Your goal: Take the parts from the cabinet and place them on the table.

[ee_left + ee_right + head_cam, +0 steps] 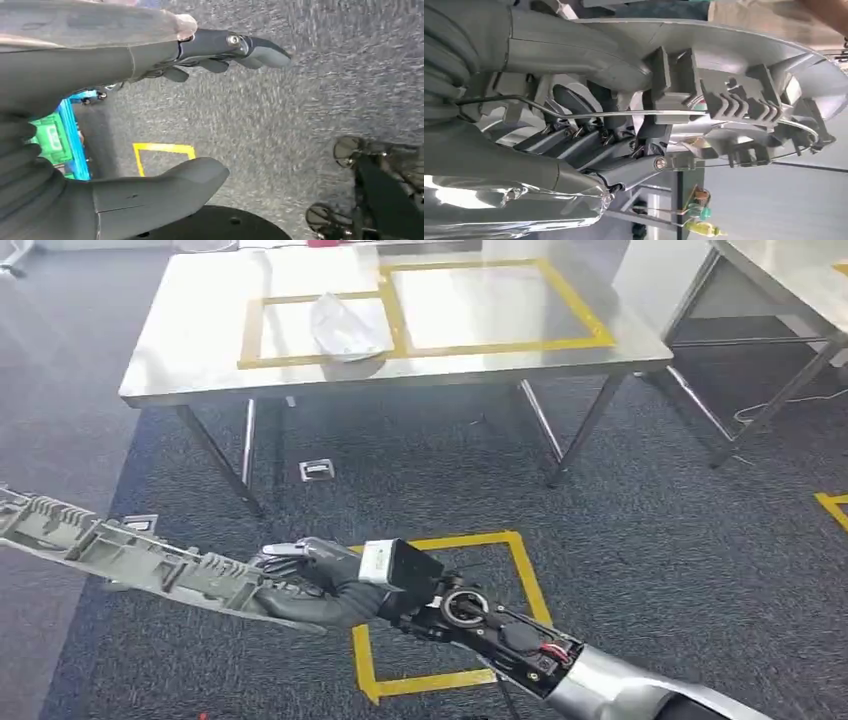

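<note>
The carpet (pixel 640 540) is dark grey and covers the floor under everything, with a yellow tape square (pixel 450 615) marked on it below the right arm.

The table (pixel 200 350) is steel-topped and stands on thin angled legs at the far side of the carpet. Yellow tape marks two joined rectangles on its tabletop, a smaller one toward the left edge and a larger one toward the right edge. A second table (pixel 790 290) stands to its right, at the picture's corner.

The part (pixel 130 555) is a long grey plastic moulding with ribs and clips along its length. It is held off the floor, in front of the table and well apart from it, running from the right hand out to the left edge of the head view and tilted slightly upward at its far end. In the right wrist view its ribbed inner face and a thin wire along it show close up.

A clear bag (pixel 347 328) lies crumpled on the tabletop, in the right part of the smaller rectangle, touching the tape line shared by both.

The right hand (pixel 320 580) grips the near end of the part, fingers (pixel 589 145) wrapped round its edge and thumb pressed over the top.

The left hand (pixel 150 60) holds nothing; its fingers are stretched out, apart from the thumb, over bare carpet.
</note>
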Controlling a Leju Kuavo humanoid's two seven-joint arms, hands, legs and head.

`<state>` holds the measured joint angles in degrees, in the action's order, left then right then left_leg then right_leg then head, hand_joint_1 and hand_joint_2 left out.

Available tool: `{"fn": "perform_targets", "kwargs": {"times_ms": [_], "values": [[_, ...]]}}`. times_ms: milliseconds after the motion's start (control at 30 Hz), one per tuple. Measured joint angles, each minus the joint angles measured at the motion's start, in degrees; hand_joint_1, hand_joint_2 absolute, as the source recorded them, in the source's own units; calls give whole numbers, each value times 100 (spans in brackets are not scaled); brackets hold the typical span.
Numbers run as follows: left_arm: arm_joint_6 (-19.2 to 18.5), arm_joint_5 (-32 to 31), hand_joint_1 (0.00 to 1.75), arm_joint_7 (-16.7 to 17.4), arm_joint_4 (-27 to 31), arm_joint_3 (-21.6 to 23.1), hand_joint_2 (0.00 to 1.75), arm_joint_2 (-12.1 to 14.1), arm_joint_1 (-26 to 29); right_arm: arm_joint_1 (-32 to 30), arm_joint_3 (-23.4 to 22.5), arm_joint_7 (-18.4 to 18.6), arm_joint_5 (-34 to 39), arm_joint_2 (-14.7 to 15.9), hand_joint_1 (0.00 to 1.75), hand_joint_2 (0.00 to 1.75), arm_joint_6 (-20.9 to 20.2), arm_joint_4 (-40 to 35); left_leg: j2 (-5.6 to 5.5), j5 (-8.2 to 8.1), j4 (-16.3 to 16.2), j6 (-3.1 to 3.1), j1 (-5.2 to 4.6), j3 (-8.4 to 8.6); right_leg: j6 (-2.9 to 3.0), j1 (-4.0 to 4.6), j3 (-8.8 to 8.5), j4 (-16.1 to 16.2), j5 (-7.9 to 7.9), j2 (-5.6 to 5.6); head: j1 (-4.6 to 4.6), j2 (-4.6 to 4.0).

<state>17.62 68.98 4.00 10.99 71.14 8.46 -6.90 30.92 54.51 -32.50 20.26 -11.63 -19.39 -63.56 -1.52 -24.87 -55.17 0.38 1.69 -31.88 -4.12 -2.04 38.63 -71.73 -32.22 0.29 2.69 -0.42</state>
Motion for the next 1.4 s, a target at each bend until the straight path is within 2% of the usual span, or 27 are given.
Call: {"fn": "perform_targets", "kwargs": {"times_ms": [100, 133, 167, 200, 233, 267, 300, 333, 400, 433, 467, 500, 533, 600, 633, 667, 700, 767, 800, 1000, 1100, 1133, 1167, 1233, 1300, 1367, 1400], "values": [[28, 24, 0, -2, 0, 0, 175, -17, 19, 8, 2, -7, 15, 0, 175, 175, -35, 2, -22, -121, -5, -77, 4, 181, 141, 39, -457, 1465, 1039, -1, 0, 0], [39, 31, 0, -2, 2, 0, 175, -31, 11, 17, 4, -20, 26, 2, 175, 175, -46, 11, -16, -123, -16, -111, 0, 206, 167, 87, -424, 1500, 928, 4, 33, 0], [55, 39, 0, -2, 0, 0, 175, -31, -1, 22, 9, -28, 33, 0, 175, 175, -61, 11, -22, -133, -17, -155, 16, 155, 212, 111, -429, 1637, 861, 17, 0, 0], [85, 39, 0, -2, 2, 0, 175, -31, 1, 17, 9, -37, 39, -11, 175, 175, -74, 7, -13, -135, 5, -207, 12, 162, 251, 127, -450, 1599, 928, 20, 13, 0], [87, 42, 0, -2, 0, 0, 175, -37, 1, 23, 9, -42, 39, -11, 175, 175, -74, 11, 2, -118, -17, -247, 10, 189, 302, 146, -465, 1610, 902, 8, 9, 0], [96, 44, 0, -2, 0, 0, 175, -33, -7, 30, 9, -37, 39, -15, 175, 175, -61, 9, 8, -117, -30, -265, 18, 217, 326, 109, -553, 1663, 899, 24, 11, 0], [98, 44, 0, -2, 2, 0, 175, -33, -11, 31, 7, -35, 39, -17, 175, 175, -61, 11, 54, -116, -206, -286, 36, 147, 346, 97, -647, 1735, 901, 19, 9, 0], [98, 44, 0, -2, 2, 0, 175, -37, -15, 40, 2, -33, 39, -17, 175, 175, -61, 18, 85, -152, -516, -296, 33, -40, 381, 87, -697, 1757, 881, 6, 11, 0], [98, 44, 0, -2, 2, 0, 175, -39, -21, 52, 7, -50, 39, -28, 175, 175, -76, 15, 95, -504, -1422, -332, 30, -644, 430, 109, -742, 1767, 827, -2, 31, 0], [98, 44, 0, -2, 2, 0, 175, -39, -18, 50, 9, -52, 39, -28, 175, 175, -76, 15, 95, -664, -1739, -341, 29, -884, 443, 117, -766, 1767, 797, -2, 28, 0], [98, 44, 0, -2, 2, 0, 175, -37, -14, 45, 11, -52, 39, -28, 175, 175, -76, 17, 97, -682, -1871, -345, 29, -1038, 448, 124, -803, 1767, 764, 1, 31, 0], [98, 44, 0, 0, 2, 0, 175, -37, -9, 42, 11, -50, 39, -28, 175, 175, -74, 17, 98, -510, -1727, -343, 30, -1038, 446, 124, -853, 1767, 729, 10, 37, 0], [98, 44, 0, 0, 2, 0, 175, -37, -3, 43, 9, -48, 39, -28, 175, 175, -68, 26, 100, -198, -1328, -335, 30, -914, 436, 121, -914, 1766, 688, 21, 37, 0], [101, 44, 0, 0, 0, 0, 175, -17, 1, 43, 11, -48, 39, -28, 175, 175, -70, 26, 121, 511, -205, -311, 32, -489, 387, 115, -1031, 1763, 600, 27, 42, 0], [101, 44, 0, -2, 0, 0, 175, -17, 0, 46, 11, -53, 39, -28, 175, 175, -70, 28, 134, 446, 20, -293, 2, -416, 345, 139, -1050, 1740, 562, 26, 39, 0], [101, 44, 0, -4, 0, 0, 175, -20, -17, 58, 9, -61, 42, -28, 175, 175, -76, 33, 137, 269, 18, -235, -20, -429, 308, 153, -1007, 1737, 536, 28, 48, 0], [101, 44, 0, -13, 2, 0, 175, -22, -29, 62, 13, -59, 42, -28, 175, 175, -76, 33, 122, 432, 4, -192, -29, -433, 271, 154, -1001, 1735, 504, 21, 48, 0], [101, 44, 0, -18, 2, 0, 175, -28, -10, 68, 13, -61, 40, -28, 175, 175, -76, 33, 109, 434, -19, -143, 8, -432, 228, 157, -1040, 1720, 440, 11, 48, 0], [101, 44, 0, -18, 0, 0, 175, -42, -12, 70, 13, -61, 42, -28, 175, 175, -76, 33, 102, 416, -26, -189, -11, -434, 303, 155, -1048, 1722, 468, 15, 48, 0], [101, 22, 0, -35, 0, 0, 175, -46, -19, 102, 13, -94, 37, -28, 175, 175, -79, 59, 90, 369, -26, -123, -43, -431, 353, 147, -1105, 1837, 462, -3, 46, 0], [85, 22, 0, -35, 0, 0, 175, -46, -19, 120, 13, -94, 28, -28, 175, 175, -94, 59, 90, 353, -34, -107, -57, -433, 343, 145, -1109, 1868, 466, -3, 46, 0], [83, 22, 0, -39, 2, 0, 175, -28, -23, 129, 13, -96, 20, -31, 175, 175, -96, 59, 84, 303, -64, -18, -110, -436, 211, 107, -1131, 1936, 463, -16, 46, 0], [76, 22, 0, -46, 0, 0, 175, -26, -22, 135, 15, -96, 13, -42, 175, 175, -101, 61, 98, 298, -58, 12, -114, -431, 111, 92, -1147, 1957, 469, -18, 48, 0], [61, 37, 0, -72, 0, 0, 175, -20, -25, 140, 15, -94, 7, -44, 175, 175, -107, 66, 79, 178, 38, 100, -80, -359, 52, 97, -1206, 1787, 552, -6, 33, 0], [59, 53, 0, -98, 0, 0, 175, -24, -13, 147, 20, -94, -11, -54, 175, 175, -129, 63, 69, 153, 78, 149, -74, -202, 58, 85, -1090, 1536, 362, -30, 33, 0], [59, 68, 0, -107, 0, -2, 175, -22, -13, 154, 26, -105, -11, -57, 175, 175, -159, 65, 70, 132, 72, 178, -92, -150, 102, 97, -562, 590, -59, -25, 4, 0], [61, 70, 0, -116, 0, -2, 175, -22, -12, 135, 33, -105, -11, -57, 175, 175, -157, 70, 70, 107, 65, 172, -98, -121, 96, 94, -249, 94, -230, -25, 2, 0]]}}
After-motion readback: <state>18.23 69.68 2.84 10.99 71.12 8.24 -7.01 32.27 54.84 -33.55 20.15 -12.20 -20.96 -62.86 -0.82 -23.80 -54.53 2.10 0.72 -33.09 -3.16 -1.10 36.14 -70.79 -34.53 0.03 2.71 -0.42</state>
